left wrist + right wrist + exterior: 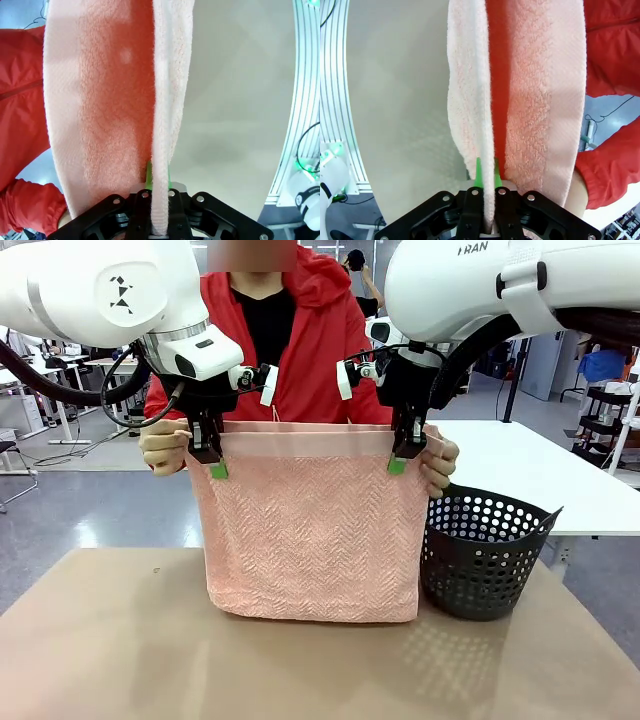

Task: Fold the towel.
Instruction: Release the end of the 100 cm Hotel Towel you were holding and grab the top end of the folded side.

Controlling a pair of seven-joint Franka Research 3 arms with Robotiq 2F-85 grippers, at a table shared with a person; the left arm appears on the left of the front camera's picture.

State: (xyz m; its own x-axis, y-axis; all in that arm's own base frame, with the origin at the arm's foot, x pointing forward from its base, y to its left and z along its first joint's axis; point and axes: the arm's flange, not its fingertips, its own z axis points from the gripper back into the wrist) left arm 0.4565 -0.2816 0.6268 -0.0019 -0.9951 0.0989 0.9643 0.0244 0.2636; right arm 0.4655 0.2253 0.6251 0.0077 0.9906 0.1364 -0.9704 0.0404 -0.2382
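Above the table, front view: the towel hangs doubled, left gripper and right gripper each pinching a top corner, probably so layers align. Left wrist: jaws clamped on its edge. Right wrist: likewise.

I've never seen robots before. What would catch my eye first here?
A salmon-pink towel hangs like a curtain, its top corners pinched by the left gripper and the right gripper. A person's hands hold it from behind, and a dark perforated basket stands to its right.
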